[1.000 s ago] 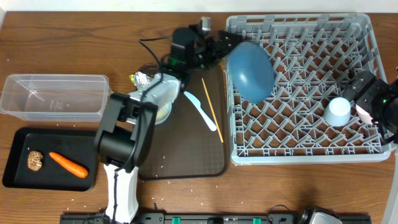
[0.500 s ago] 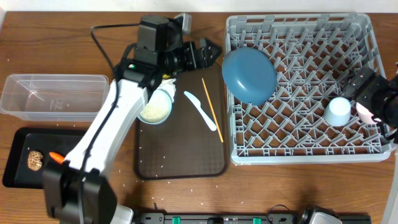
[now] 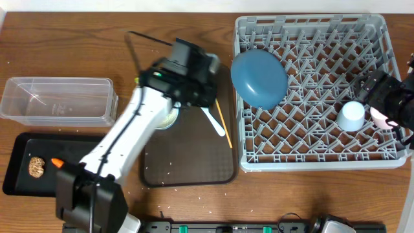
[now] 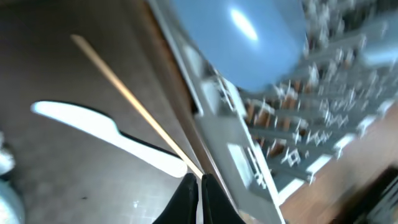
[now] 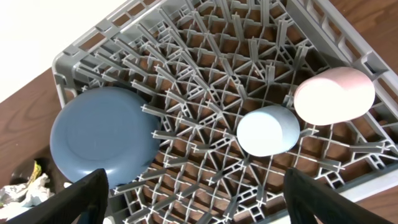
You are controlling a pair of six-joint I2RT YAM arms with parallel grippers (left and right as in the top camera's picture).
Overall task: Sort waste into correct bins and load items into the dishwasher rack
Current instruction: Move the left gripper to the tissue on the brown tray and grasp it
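Your rack [image 3: 310, 90] fills the table's right side. The plate [image 3: 259, 79] leans at its left edge, and the blue cup [image 3: 352, 116] and pink cup [image 5: 334, 95] sit near its right edge, below your right gripper [image 5: 199, 208], fingers spread wide. Your left gripper [image 4: 198, 190], pinched together, hovers over the knife [image 4: 109, 135] and chopstick [image 4: 134, 106] at the brown tray's [image 3: 187, 162] right edge.

Robotics test bench laid out as a dish-clearing station. Two jointed arms work at a plain wooden table [image 3: 77, 39]: the white-and-black left arm [image 3: 123, 136] and the black right arm [image 3: 396, 107]. A loose black cable [image 3: 145, 40] trails over the wood, and a black rail [image 3: 226, 228] runs along the near edge. A grey dishwasher rack [image 3: 304, 163], a clear plastic tub [image 3: 58, 100] and a shallow black tray [image 3: 16, 165] sit directly on the tabletop.
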